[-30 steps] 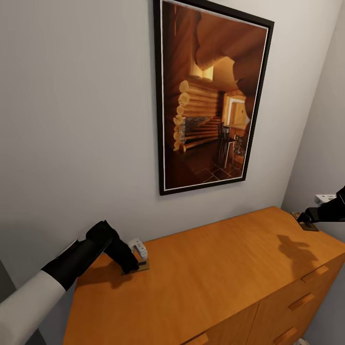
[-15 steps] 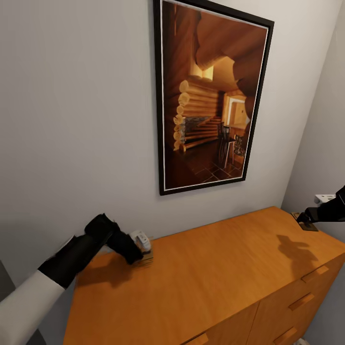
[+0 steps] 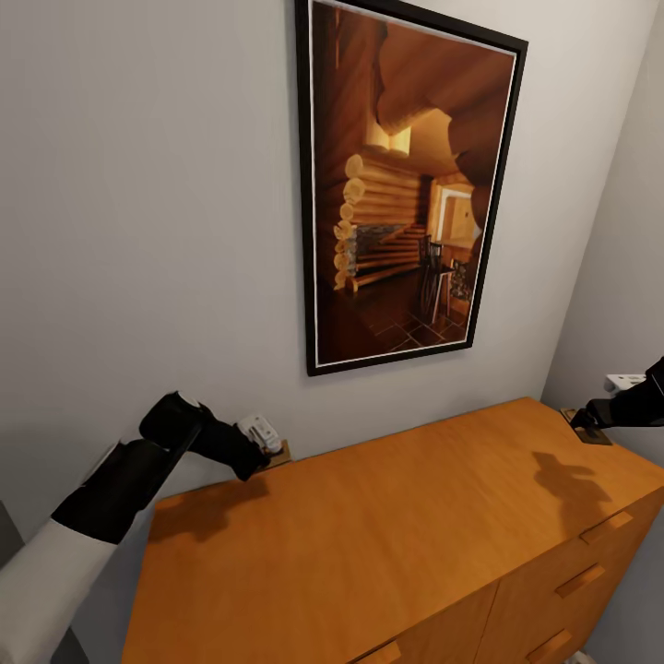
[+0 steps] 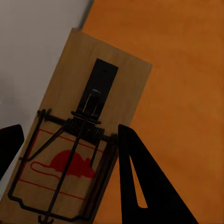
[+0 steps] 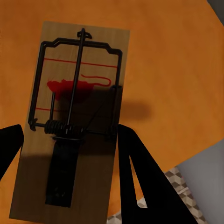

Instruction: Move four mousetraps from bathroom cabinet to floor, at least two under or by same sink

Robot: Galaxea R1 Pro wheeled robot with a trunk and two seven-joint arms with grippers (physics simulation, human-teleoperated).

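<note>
- Cabinet (image 3: 397, 544) in orange-brown wood is standing against the grey wall under a framed picture of a log interior (image 3: 406, 184), its drawer fronts with slim bar handles (image 3: 579, 581) showing at the lower right of the head view.
- The left claw (image 3: 266, 441) is gripping one mousetrap (image 3: 278, 454) across its tan board; in the left wrist view the dark fingers (image 4: 140, 182) are sitting on either side of that trap (image 4: 81, 140).
- Compared with a second ago, the left arm is carrying this mousetrap higher and further back toward the wall, off the cabinet top where it lay, near the back left corner.
- The right claw (image 3: 586, 420) is holding a second mousetrap (image 3: 590, 432) at the cabinet's far right end, and has not shifted since the earlier frames.
- In the right wrist view the fingers (image 5: 140, 177) are flanking that trap (image 5: 74, 121), with patterned bathroom floor (image 5: 179, 184) tiles showing past the cabinet's edge.
</note>
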